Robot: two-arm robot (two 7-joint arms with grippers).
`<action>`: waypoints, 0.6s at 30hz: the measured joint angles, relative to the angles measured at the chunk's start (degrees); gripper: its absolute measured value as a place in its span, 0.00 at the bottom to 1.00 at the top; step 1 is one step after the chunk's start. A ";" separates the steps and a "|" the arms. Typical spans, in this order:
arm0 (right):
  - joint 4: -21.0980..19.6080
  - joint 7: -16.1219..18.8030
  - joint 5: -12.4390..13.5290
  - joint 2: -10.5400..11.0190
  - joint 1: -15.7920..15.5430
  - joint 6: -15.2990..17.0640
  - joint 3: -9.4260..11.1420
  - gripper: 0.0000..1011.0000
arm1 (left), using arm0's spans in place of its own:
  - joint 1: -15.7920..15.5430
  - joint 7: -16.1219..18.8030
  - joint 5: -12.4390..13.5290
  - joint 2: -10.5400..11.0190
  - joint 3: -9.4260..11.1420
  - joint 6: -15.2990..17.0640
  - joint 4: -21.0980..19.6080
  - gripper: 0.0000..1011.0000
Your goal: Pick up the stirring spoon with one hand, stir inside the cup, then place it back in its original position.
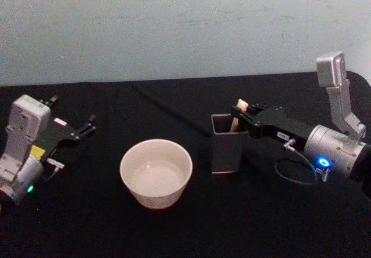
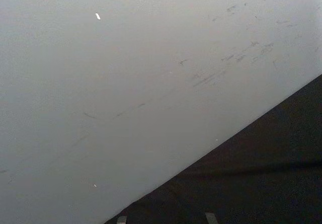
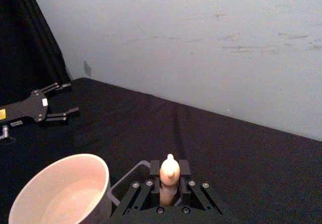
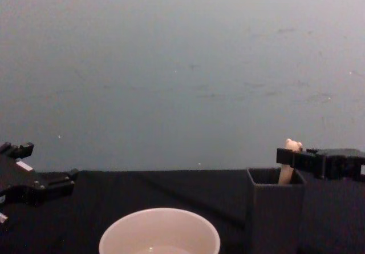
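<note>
The stirring spoon (image 1: 239,112) stands upright in the dark square holder (image 1: 225,151), its bear-head top (image 4: 293,145) just above the rim. My right gripper (image 1: 242,117) reaches in from the right and is shut on the spoon's handle just below the head. In the right wrist view the spoon (image 3: 169,172) sits pinched between the black fingers (image 3: 153,176). The cream-white cup (image 1: 155,172) sits left of the holder, with pale liquid inside. My left gripper (image 1: 74,111) rests open at the table's left side, well away from the cup.
A black cloth covers the table (image 1: 174,104), with a pale wall (image 1: 185,26) behind its far edge. There is bare cloth between the cup (image 4: 159,234) and the holder (image 4: 274,208), and between the cup and the left gripper (image 4: 48,164).
</note>
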 joint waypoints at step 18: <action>0.21 0.10 -0.33 -0.05 -0.01 0.26 -0.03 0.21 | 0.00 0.00 0.00 0.00 0.00 0.00 0.00 0.99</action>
